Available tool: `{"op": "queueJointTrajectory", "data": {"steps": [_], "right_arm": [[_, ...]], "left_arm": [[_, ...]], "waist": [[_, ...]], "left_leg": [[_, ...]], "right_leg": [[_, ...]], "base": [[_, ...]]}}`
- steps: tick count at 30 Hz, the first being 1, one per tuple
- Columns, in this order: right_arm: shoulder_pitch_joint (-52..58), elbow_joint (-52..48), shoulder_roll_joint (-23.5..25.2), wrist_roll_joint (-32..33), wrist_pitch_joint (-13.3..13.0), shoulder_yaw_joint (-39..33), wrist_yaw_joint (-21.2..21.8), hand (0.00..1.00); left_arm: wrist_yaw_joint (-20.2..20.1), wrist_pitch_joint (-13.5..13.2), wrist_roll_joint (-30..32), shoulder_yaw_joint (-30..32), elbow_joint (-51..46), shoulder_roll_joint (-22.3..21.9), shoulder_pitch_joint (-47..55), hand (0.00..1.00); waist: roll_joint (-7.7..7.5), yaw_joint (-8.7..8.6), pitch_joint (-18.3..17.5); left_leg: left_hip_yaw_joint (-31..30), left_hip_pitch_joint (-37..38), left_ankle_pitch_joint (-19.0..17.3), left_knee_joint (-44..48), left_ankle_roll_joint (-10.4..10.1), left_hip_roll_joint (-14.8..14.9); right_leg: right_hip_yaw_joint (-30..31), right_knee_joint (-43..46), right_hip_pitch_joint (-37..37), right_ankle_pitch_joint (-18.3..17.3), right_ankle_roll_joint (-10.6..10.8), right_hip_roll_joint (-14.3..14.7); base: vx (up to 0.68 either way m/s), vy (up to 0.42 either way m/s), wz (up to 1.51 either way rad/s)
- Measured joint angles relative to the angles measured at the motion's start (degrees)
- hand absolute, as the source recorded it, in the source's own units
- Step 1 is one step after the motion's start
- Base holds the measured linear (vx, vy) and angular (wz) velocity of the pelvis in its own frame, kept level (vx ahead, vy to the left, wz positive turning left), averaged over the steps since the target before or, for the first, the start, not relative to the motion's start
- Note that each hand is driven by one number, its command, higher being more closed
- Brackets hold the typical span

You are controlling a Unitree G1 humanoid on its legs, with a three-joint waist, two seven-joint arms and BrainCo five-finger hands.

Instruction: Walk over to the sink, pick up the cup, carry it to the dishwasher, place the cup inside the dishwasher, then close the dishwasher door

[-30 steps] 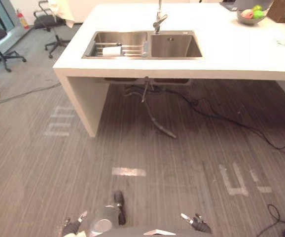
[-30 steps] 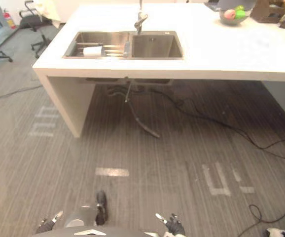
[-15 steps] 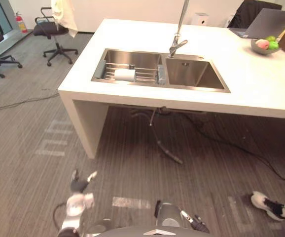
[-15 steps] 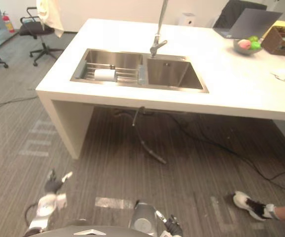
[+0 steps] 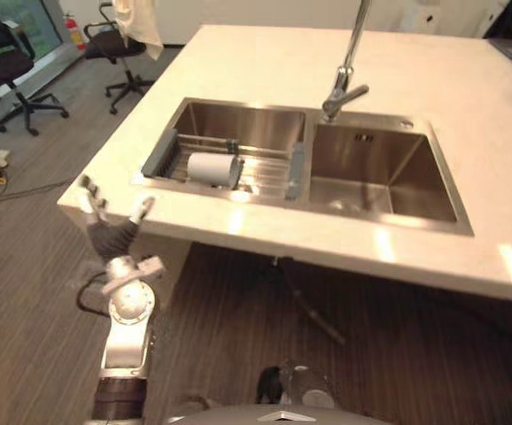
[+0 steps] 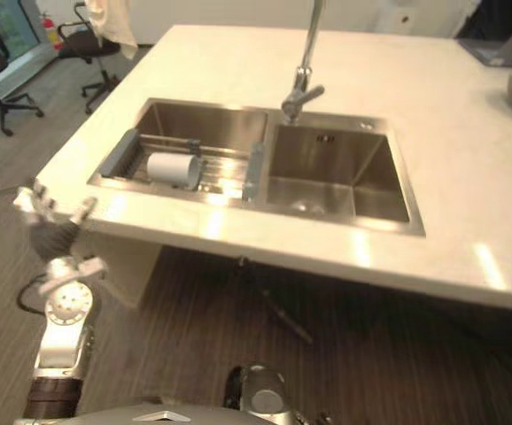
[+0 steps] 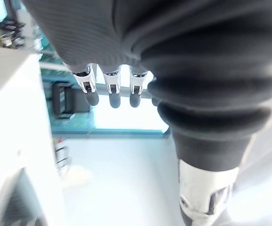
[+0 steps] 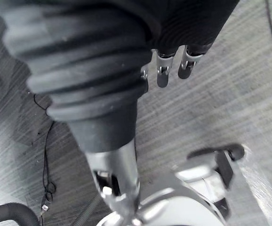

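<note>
In the sink's (image 5: 238, 119) left basin lay the cup (image 5: 213, 168), judged light, rigid and slick, best grasped round its body; the left hand (image 5: 110, 235) was spread, empty.

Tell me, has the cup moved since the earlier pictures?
No. The cup lies on the rack in the sink's left basin, as before; the camera moved.

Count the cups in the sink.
1: the cup lies on its side on the rack in the left basin of the sink. Another could hide below the near rim.
</note>
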Motion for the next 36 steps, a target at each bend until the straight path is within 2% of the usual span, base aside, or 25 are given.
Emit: {"op": "queueJointTrajectory", "data": {"steps": [1,2,3,5,6,7,9,11,12,13,14,15,16,19,22,27,32,36], "right_arm": [[-0.03,0.53,0.06,0.03,0.01,-1.06,0.49,0.0],[-0.01,0.75,0.04,0.05,0.02,-1.35,0.63,0.0],[-0.02,2.02,-0.14,0.03,0.04,-1.93,0.91,0.0],[-0.02,2.2,-0.5,-0.29,0.11,-1.96,1.45,0.0],[-0.04,2.19,-1.01,-0.53,0.14,-1.94,1.9,0.0],[-0.06,2.17,-1.05,-0.58,0.18,-1.93,2.0,0.0],[-0.16,2.06,-1.02,-1.2,0.21,-1.93,2.0,0.0],[-0.02,2.0,-1.08,-1.82,0.42,-2.2,1.85,0.0],[-0.06,2.13,-0.81,-1.82,1.23,-3.37,1.74,0.0],[0.02,2.12,-0.63,-1.83,1.43,-3.63,1.76,0.0],[0.04,2.12,0.31,-1.84,1.49,-4.51,1.72,0.0],[-0.08,2.13,0.72,-2.3,1.54,-5.45,1.74,0.0],[-0.15,2.14,0.93,-2.36,1.55,-5.99,1.69,0.0],[-0.84,2.18,1.2,-2.95,2.25,-8.17,1.13,0.0],[-1.89,2.16,0.86,-4.31,2.27,-8.2,-1.09,0.0],[-3.06,2.02,-1.15,-4.32,2.23,-8.37,-4.17,0.0],[-3.02,1.52,-1.67,-4.39,2.01,-8.23,-5.37,0.0],[-2.96,-0.29,-2.04,-4.38,1.97,-8.14,-5.97,0.0]], "left_arm": [[4.02,-0.5,2.85,2.94,-1.73,0.25,-0.34,0.0],[5.42,-0.55,3.57,3.91,-2.47,0.42,-0.56,0.0],[7.93,-0.63,4.46,5.19,-4.14,1.27,-0.78,0.0],[9.27,-1.0,4.88,6.34,-7.0,2.63,-0.91,0.0],[9.16,-1.08,5.92,5.9,-8.66,3.67,-1.17,0.0],[8.44,-1.17,6.02,5.22,-9.12,4.07,-1.51,0.0],[3.06,-0.03,8.25,0.86,-9.02,5.04,-2.73,0.0],[-3.79,2.07,11.35,-5.7,-8.61,5.23,-3.8,0.0],[-7.97,3.33,13.46,-9.43,-7.47,6.03,-3.98,0.0],[-9.92,3.99,14.44,-11.07,-6.48,6.53,-4.33,0.0],[-13.73,5.51,16.34,-13.95,-4.83,7.81,-4.98,0.0],[-17.2,6.7,18.26,-16.54,-2.93,9.18,-6.14,0.0],[-18.79,7.35,19.01,-17.85,-1.76,9.9,-6.82,0.0],[-28.76,11.38,23.83,-21.58,5.13,14.98,-9.7,0.0],[-32.96,14.49,25.3,-22.75,9.13,18.52,-11.71,0.0],[-36.75,18.37,25.97,-23.17,13.33,19.82,-16.68,0.0],[-39.24,19.11,26.16,-24.7,15.08,23.52,-20.83,0.0],[-41.94,19.47,27.23,-24.91,18.57,24.31,-22.63,0.0]], "waist": [[-0.26,0.05,-0.71],[-0.14,0.04,-0.87],[-0.54,0.38,-1.04],[-0.36,0.94,-1.57],[-0.17,0.97,-2.05],[-0.17,1.05,-2.05],[-0.42,1.29,-2.26],[0.27,0.85,-2.92],[0.01,0.35,-3.97],[-0.25,0.14,-4.56],[-1.61,-0.25,-5.1],[-2.28,-0.47,-5.23],[-2.44,-0.53,-5.23],[-2.53,-1.33,-5.07],[-2.17,-2.74,-4.91],[-0.74,-3.99,-4.66],[-0.78,-4.38,-4.51],[-0.63,-5.32,-4.54]], "left_leg": [[0.5,-2.79,-0.35,-0.81,0.3,-0.23],[0.97,-3.55,-0.74,-2.34,0.39,-0.4],[2.25,-4.34,-1.58,-7.87,-0.16,-0.93],[2.98,-4.02,-1.62,-18.12,-0.49,-2.63],[2.23,-3.99,-1.1,-25.86,-1.02,-4.33],[1.27,-4.09,-0.54,-28.92,-1.34,-5.3],[-0.32,-4.02,4.19,-36.83,-1.59,-7.81],[0.32,-4.02,14.39,-42.5,-0.87,-8.65],[1.2,-2.71,14.93,-44.11,-2.65,-8.7],[1.84,-1.7,15.21,-45.46,-2.35,-9.2],[2.92,-0.54,15.58,-47.53,-1.87,-10.28],[3.44,0.55,15.62,-48.87,-1.85,-10.92],[3.57,0.83,15.72,-49.49,-1.68,-11.18],[4.66,3.41,16.84,-52.55,-0.85,-12.45],[4.8,5.63,18.77,-55.9,-0.97,-12.57],[4.7,6.99,22.46,-61.09,-0.52,-12.6],[4.73,6.55,22.65,-61.24,-0.18,-12.7],[4.75,5.98,22.66,-61.26,-0.1,-13.18]], "right_leg": [[-0.3,-4.43,3.64,0.67,-0.14,0.74],[-0.24,-6.11,4.96,1.12,-0.16,1.01],[0.04,-9.52,7.29,2.53,-0.63,1.37],[1.3,-12.63,9.34,3.5,-0.32,1.3],[2.47,-13.74,10.04,3.92,0.09,0.99],[3.05,-14.17,10.32,4.05,0.31,0.74],[5.5,-14.31,10.48,4.17,1.49,-0.47],[7.37,-14.33,10.78,3.4,3.06,-0.29],[8.83,-14.29,11.07,2.87,3.86,-0.49],[9.27,-14.18,11.14,2.72,4.19,-1.05],[10.02,-14.18,11.08,2.37,4.79,-2.15],[10.36,-14.22,10.95,2.3,5.2,-2.8],[10.45,-14.31,10.94,2.43,5.51,-3.04],[11.49,-15.23,11.94,3.09,6.54,-4.03],[11.71,-16.3,12.9,4.03,6.8,-3.84],[11.63,-17.15,12.23,5.48,6.67,-3.23],[11.65,-18.66,12.2,6.22,7.68,-3.26],[11.6,-20.26,12.27,7.29,8.18,-3.71]], "base": [[0.31,-0.205,0.09],[0.38,-0.21,0.03],[0.27,-0.106,-0.09],[0.3,-0.073,-0.29],[0.3,-0.02,-0.39],[0.29,0.051,-0.47],[0.24,0.124,-0.53],[0.2,0.185,-0.52],[0.16,0.135,-0.41],[0.19,0.155,-0.37],[0.18,0.136,-0.24],[0.15,0.137,-0.18],[0.1,0.159,-0.08],[0.02,0.111,-0.11],[-0.06,0.01,-0.08],[-0.16,-0.012,0.0],[-0.14,0.037,0.0],[-0.04,0.053,-0.01]]}}
